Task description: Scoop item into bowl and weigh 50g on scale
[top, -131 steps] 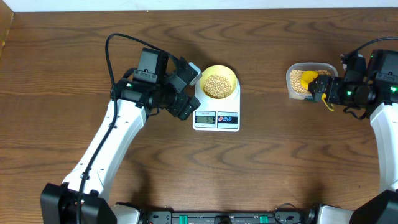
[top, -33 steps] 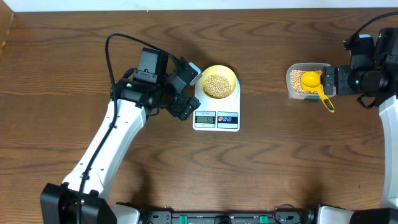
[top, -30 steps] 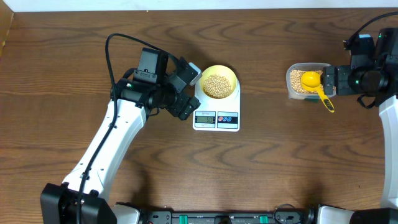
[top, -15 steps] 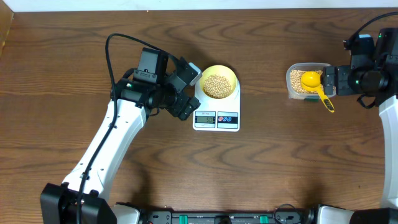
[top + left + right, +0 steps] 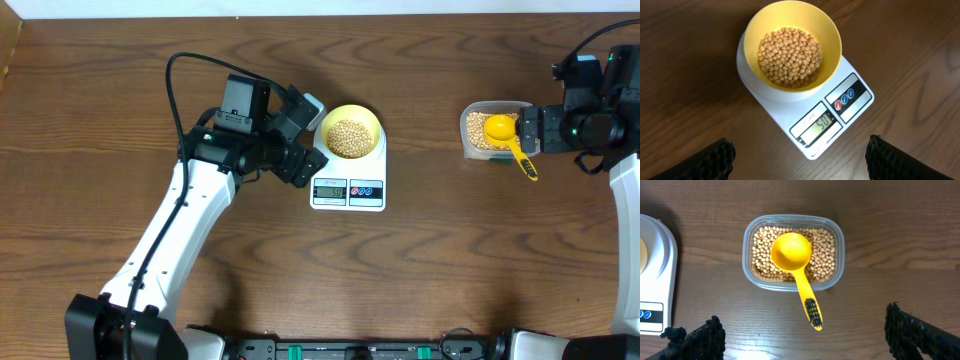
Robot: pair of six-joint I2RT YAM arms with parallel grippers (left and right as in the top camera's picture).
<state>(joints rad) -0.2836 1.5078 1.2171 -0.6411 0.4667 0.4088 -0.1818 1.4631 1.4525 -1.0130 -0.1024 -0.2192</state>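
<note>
Beans (image 5: 789, 56) fill the pale yellow bowl (image 5: 832, 37), which sits on the white scale (image 5: 785, 112). Its display (image 5: 819, 126) seems to read 50, so the weighing looks done. The left gripper (image 5: 801, 164) hovers just beside the scale, jaws wide and holding nothing. For any top-up the right gripper (image 5: 807, 339) is nearer. It is equally wide and empty, above the yellow scoop (image 5: 791, 251), whose handle points back toward it over the clear tub's (image 5: 838, 235) rim.

The scale (image 5: 660, 280) is running off the right wrist view's left edge; overhead, its display (image 5: 331, 191) is showing illegibly small.
</note>
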